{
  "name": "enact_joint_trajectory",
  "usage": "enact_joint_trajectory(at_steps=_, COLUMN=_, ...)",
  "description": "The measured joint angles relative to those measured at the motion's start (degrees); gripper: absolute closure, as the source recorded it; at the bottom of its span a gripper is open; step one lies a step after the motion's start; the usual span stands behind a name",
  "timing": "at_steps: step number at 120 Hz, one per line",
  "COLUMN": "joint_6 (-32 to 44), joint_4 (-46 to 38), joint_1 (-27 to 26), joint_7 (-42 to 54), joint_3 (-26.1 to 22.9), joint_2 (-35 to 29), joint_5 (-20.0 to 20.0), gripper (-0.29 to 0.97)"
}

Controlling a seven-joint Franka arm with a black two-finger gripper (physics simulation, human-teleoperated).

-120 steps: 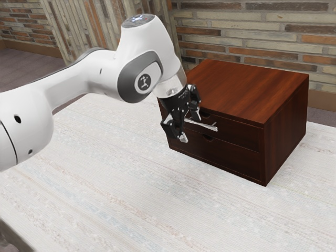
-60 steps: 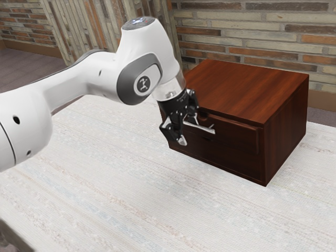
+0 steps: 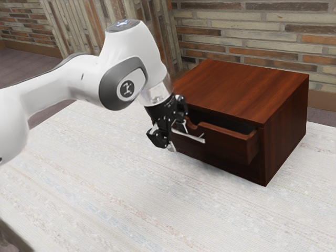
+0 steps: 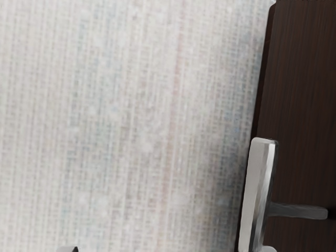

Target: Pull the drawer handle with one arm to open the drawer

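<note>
**Now mid-pull: top drawer part-way out**

Step in hand, as we judge it: the pull itself. Reach and contact look done.

- Chest (image 3: 252,86): dark wood, on the worktop (image 3: 105,184), toward the exterior view's right.
- Drawer (image 3: 226,143): the upper one. Its front stands clear of the chest face and a dark gap shows behind its top edge. It is open in part, not in full, by our reading.
- Handle (image 3: 190,136): a silver bar on short posts, on the drawer front, at the end nearest the arm.
- Claw (image 3: 172,135): right at the handle, hand tilted down toward the worktop. The fingers stand apart with the bar lying against them. We read it as hooked, not pinched from two sides, so the claw is spread and has hold of nothing.
- Wrist view: the handle (image 4: 257,199) runs along the edge of the drawer front (image 4: 299,105), one post showing. Pale worktop (image 4: 131,131) lies beyond.

Next move, in our judgement: pull straight out along the drawer's travel, away from the chest and toward the exterior view's left. Hand height and tilt should hold level so the bar does not slide off the finger. A sideways drift could bind the drawer or lose the hook.
</note>
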Motion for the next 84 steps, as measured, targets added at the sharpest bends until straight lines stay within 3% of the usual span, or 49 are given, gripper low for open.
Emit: enact_joint_trajectory(at_steps=84, joint_6=0.4, joint_4=-10.4, joint_1=-0.1, joint_7=-1.1, joint_3=0.0, joint_2=-8.3, joint_5=0.0, gripper=0.28)
